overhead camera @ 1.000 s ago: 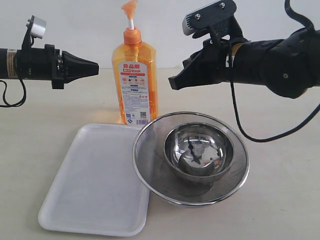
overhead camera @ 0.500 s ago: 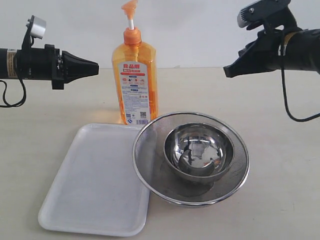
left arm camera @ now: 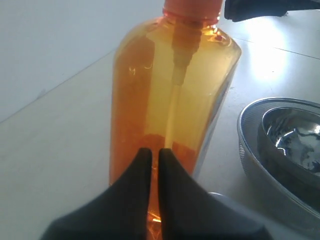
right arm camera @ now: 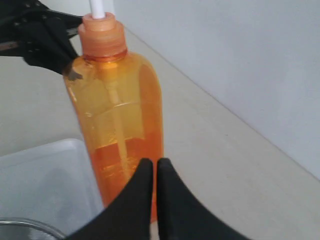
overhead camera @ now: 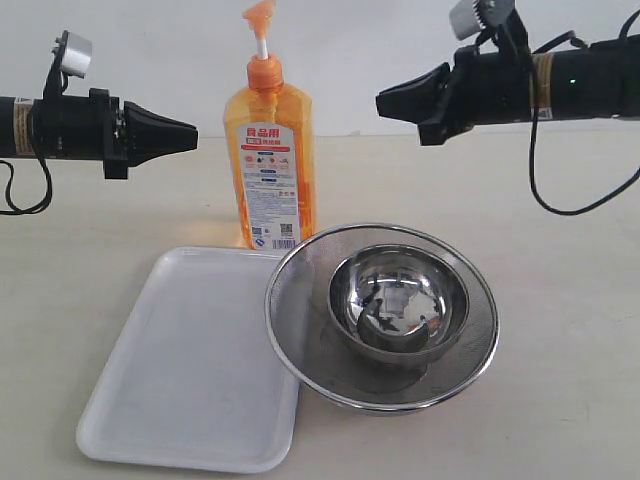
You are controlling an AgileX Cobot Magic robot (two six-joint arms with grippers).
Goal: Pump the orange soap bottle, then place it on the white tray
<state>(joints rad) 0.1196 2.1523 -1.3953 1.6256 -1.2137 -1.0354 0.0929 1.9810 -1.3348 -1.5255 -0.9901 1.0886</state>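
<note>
Here the bottle (overhead camera: 270, 160) stands upright on the table (overhead camera: 560, 300), just behind the far edge of the tray (overhead camera: 180, 380); whether its base touches the rim cannot be told. Its pump head is raised, with the white stem showing above the collar. The tray lies flat and bare in front of it. To the right of the tray sits a strainer (overhead camera: 300, 345), its rim overlapping the tray's right edge, with a bowl (overhead camera: 398, 300) resting inside it. The left gripper (overhead camera: 190, 134) hangs in the air to the left of the bottle, level with its shoulder and pointing at it, near but apart. Its fingers are clenched together on nothing, tips almost meeting. The right gripper (overhead camera: 384, 100) hovers to the right of the bottle, a little higher and farther off, also pointing at it. It too is clenched and holds nothing.
</note>
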